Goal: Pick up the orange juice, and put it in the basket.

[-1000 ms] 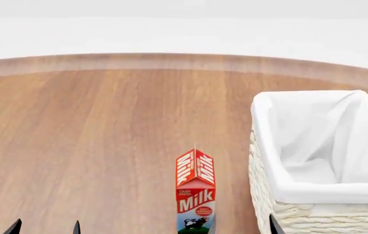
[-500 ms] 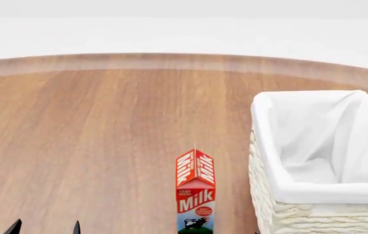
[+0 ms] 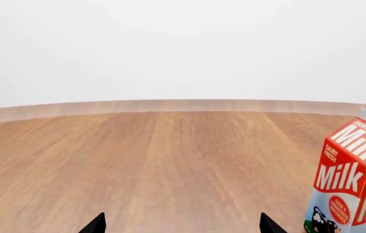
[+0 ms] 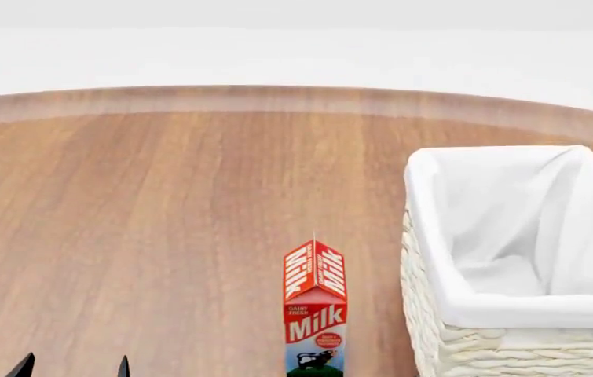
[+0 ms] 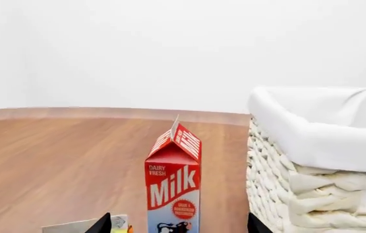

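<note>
Wood-grain counter (image 4: 170, 236) holds a milk carton (image 4: 314, 314) lower centre beside the basket (image 4: 427, 314); both end effectors spread, empty, risk grabbing it instead.

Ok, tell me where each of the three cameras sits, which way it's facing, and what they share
Left wrist: low on the left arm, looking level across the brown wooden table; left gripper tips show.
Head: high, looking forward and down at the cream wicker basket with white liner; left gripper tips show.
Right wrist: low on the right arm, facing the basket; right gripper tips show.
All three share the red and white milk carton.
</note>
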`<state>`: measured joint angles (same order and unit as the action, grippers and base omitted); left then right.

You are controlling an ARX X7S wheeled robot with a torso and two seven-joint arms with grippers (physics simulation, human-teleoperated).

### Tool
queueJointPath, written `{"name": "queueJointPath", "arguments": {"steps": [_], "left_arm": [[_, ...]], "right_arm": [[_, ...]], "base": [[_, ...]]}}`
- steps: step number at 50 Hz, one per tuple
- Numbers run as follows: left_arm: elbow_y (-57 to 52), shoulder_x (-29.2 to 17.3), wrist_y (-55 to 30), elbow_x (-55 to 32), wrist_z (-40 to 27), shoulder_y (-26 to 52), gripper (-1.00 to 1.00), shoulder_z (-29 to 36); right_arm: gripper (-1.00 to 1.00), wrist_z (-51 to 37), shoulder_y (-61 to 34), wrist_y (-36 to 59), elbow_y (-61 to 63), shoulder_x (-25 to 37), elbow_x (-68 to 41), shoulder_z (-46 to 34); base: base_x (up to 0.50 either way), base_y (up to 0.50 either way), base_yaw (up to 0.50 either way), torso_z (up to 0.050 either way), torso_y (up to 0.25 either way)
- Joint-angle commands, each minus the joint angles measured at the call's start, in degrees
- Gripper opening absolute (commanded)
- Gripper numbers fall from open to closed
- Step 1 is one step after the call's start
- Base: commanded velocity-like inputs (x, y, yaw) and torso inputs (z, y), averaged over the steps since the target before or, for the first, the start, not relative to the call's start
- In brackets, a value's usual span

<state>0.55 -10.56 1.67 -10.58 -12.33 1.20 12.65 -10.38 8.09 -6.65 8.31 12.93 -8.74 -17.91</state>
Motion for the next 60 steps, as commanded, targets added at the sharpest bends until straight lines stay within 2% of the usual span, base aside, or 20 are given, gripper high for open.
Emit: {"name": "queueJointPath", "arguments": {"steps": [1,3,60], "left_arm": [[0.0,-0.3,0.1,-0.3,-0.3,0.1,1.0,0.3],[0.0,-0.3,0.1,-0.3,-0.4,0.1,1.0,0.4],[0.2,-1.5,0.5,-1.5,-1.7,0.4,1.0,1.9]], "right_arm": [[1.0,0.6,0.5,-2.3,-2.8,-0.5,0.4,-1.9],[1.0,2.1,1.9,-5.7,-8.0,-1.8,1.6,-4.8],[1.0,1.5,0.0,-7.1,-11.2,-2.3,0.2,-8.9]], "base": [[0.0,0.0,0.0,0.0,0.0],[0.0,0.0,0.0,0.0,0.0],[0.0,0.0,0.0,0.0,0.0]]}}
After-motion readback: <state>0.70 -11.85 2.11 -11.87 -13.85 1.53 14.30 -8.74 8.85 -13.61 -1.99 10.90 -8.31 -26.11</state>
